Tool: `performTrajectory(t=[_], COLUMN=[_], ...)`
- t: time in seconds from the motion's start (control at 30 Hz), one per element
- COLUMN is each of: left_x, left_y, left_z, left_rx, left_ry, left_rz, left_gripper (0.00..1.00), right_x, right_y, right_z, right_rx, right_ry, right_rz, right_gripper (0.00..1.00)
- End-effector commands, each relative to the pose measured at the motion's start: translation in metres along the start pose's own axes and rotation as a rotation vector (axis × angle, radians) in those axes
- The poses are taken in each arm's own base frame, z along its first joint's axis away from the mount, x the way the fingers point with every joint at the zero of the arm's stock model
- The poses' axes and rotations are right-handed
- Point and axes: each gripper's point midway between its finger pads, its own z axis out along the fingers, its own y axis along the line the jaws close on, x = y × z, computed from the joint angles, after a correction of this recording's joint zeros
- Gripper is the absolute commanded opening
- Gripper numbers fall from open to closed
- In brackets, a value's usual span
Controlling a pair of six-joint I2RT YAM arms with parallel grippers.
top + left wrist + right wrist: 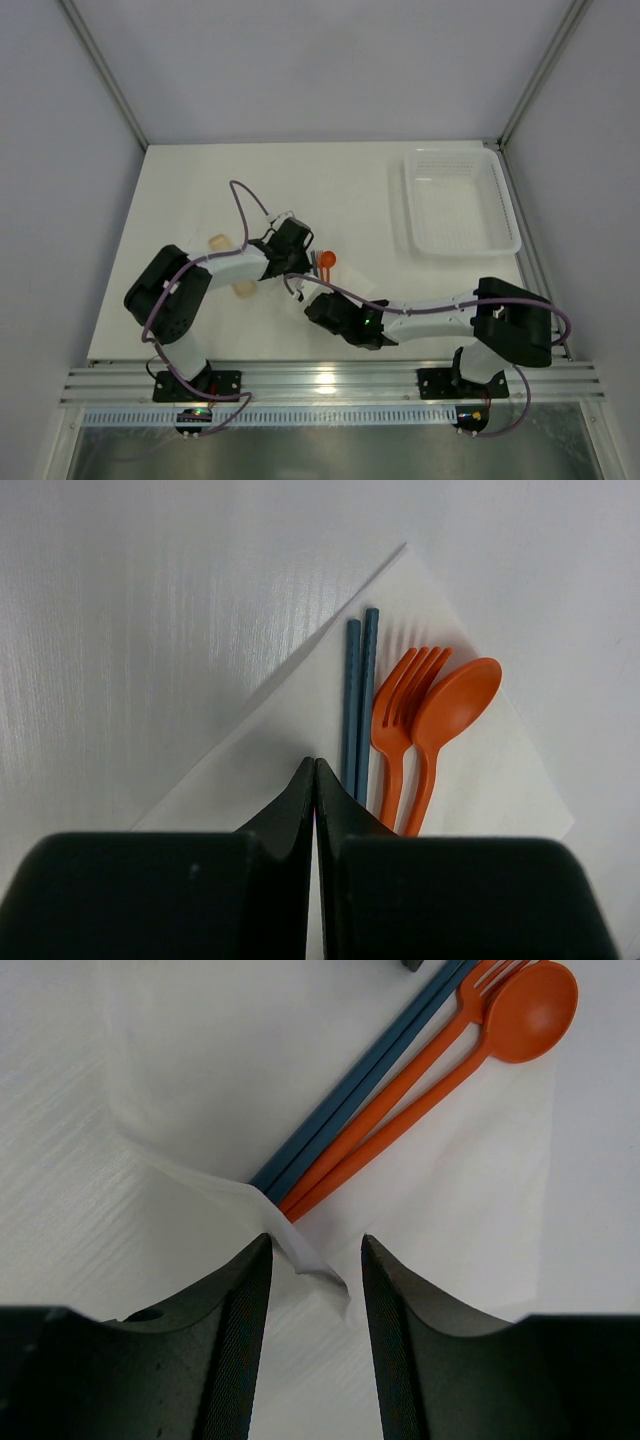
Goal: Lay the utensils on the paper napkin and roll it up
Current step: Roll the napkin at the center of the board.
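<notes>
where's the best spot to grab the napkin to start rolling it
Pinch the raised corner of the napkin at the utensils' handle ends, coming from that end: it alone stands off the table, between the open fingers of the right gripper; the rest lies flat.

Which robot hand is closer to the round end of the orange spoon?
Left. The left gripper is over the napkin beside the spoon, near its round end; the right gripper is down at the handle ends.

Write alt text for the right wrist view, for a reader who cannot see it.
Two blue chopsticks, an orange fork and an orange spoon lie side by side, diagonally, on a white paper napkin. At the bottom, the two dark fingers of the right hand stand apart, with a turned-up napkin corner lying over the handle ends between them.
</notes>
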Motion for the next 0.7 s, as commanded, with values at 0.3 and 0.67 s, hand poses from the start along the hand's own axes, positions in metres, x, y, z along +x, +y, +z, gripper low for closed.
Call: performTrajectory(t=[0.3,0.67], left_x=[0.013,0.015], left_y=[0.017,0.018], left_z=[0.003,0.003], left_rx=[-0.051,-0.047], left_ry=[0.045,0.047], left_rz=[0.018,0.017], left_gripper=[0.0,0.0], right_x=[-0.028,-0.038], right_y=[-0.003,-0.004], right_z=[0.008,0.013], right_rx=[-0.016,-0.004], right_ry=[-0.066,-0.087], right_rz=[0.054,0.083], right_gripper=[0.46,0.57])
